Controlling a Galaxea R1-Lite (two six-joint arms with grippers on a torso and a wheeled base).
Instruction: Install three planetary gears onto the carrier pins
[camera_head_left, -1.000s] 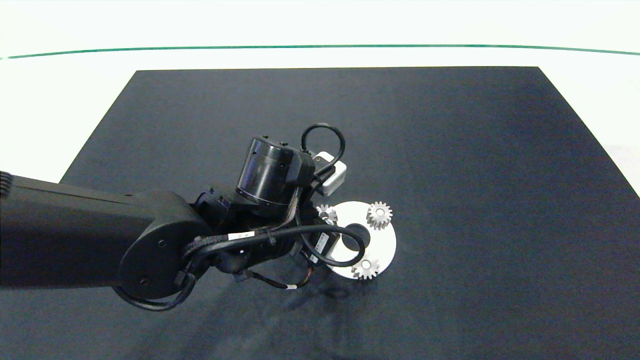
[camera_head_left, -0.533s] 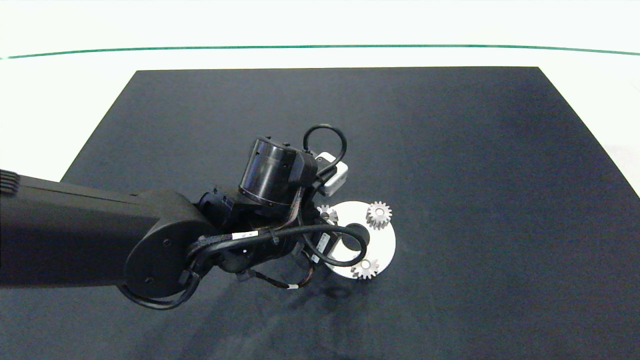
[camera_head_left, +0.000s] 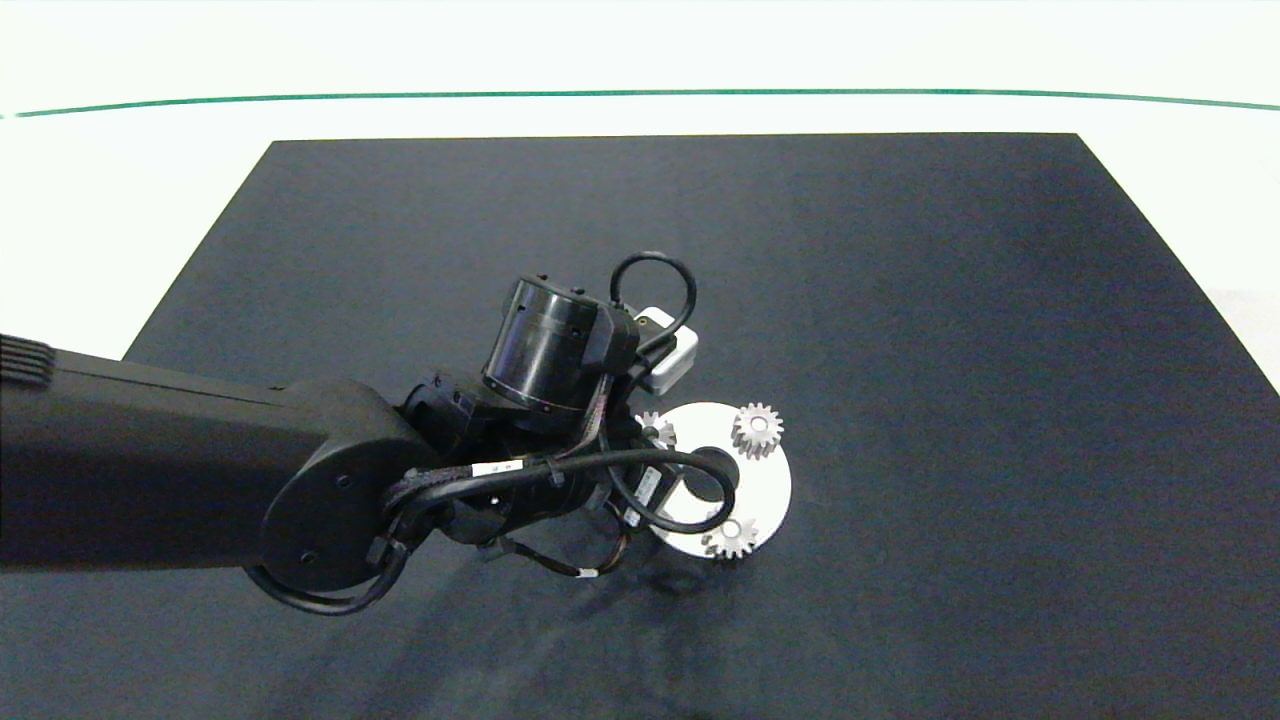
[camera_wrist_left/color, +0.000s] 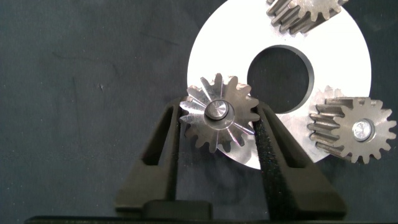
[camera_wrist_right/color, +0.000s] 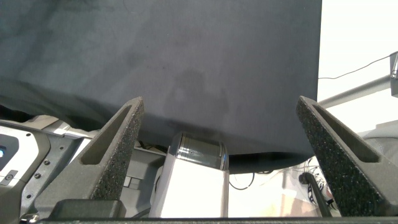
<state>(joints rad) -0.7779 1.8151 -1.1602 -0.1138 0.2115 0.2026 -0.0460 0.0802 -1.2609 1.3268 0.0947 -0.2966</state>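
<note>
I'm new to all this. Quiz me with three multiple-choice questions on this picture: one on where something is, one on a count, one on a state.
1. Where is the left claw?
A. at the white disc's edge
B. off the mat
C. inside the centre hole

2. How many gears show on the disc?
A. one
B. two
C. three

3. The left claw's fingers are:
A. spread wide, empty
B. closed around a gear
C. gripping a cable

Key: 1 A, the left wrist view shows it there. 2 C, that view shows three. 3 B, the fingers flank and touch its teeth, a pin in its bore.
</note>
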